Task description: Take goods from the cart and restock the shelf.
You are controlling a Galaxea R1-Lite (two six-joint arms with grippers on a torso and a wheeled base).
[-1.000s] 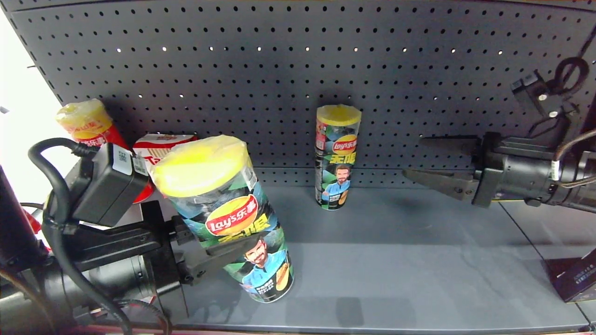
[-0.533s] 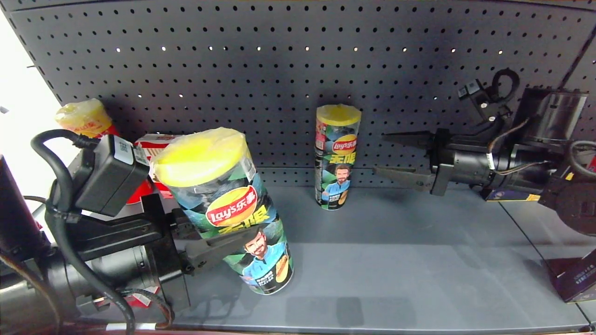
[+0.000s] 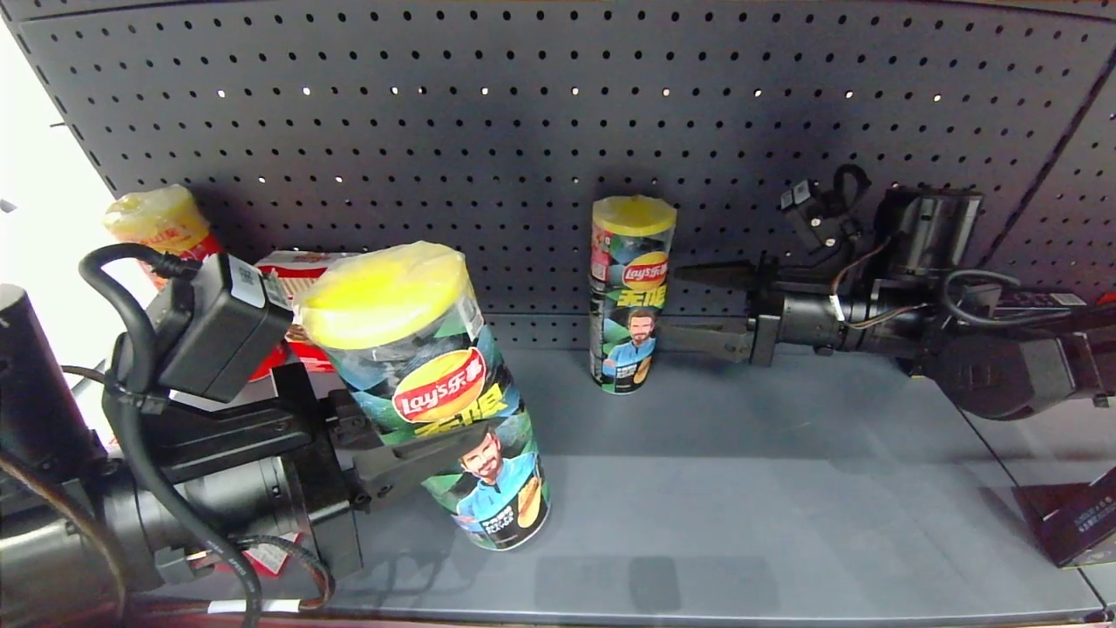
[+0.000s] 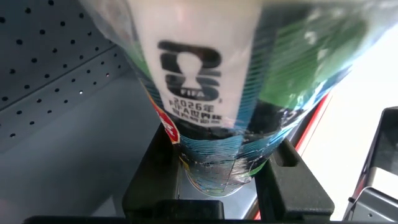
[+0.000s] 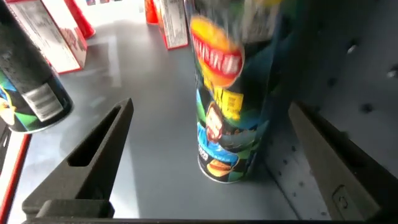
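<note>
Left end effector (image 3: 417, 429) is clamped on the tilted can (image 3: 436, 392): one dark finger runs across the printed front about halfway down, the other is hidden behind the tube. The can leans with its yellow lid tipped toward the robot's left and its lower end down near the front of the shelf (image 3: 741, 488). Whether that end actually rests on the shelf floor, I can't tell from here.

Over on the right, the right end effector (image 3: 689, 307) lies level with its fingers spread wide apart and gripping nothing. Its tips sit just beside the upright can (image 3: 632, 292). From the right wrist camera that can stands in the gap ahead of the two fingers, with daylight on either side of it. The upright can stands straight, yellow lid up, at the very back of the shelf against the pegboard (image 3: 523, 113), well apart from the tilted can.

At the left end of the shelf, a red can (image 3: 157, 222) with a yellow lid stands by the pegboard, and a red-and-white box (image 3: 296, 266) sits just beside it, partly hidden behind the left arm's camera block. At the far right front corner, a dark box (image 3: 1077, 523) pokes in at the edge
</note>
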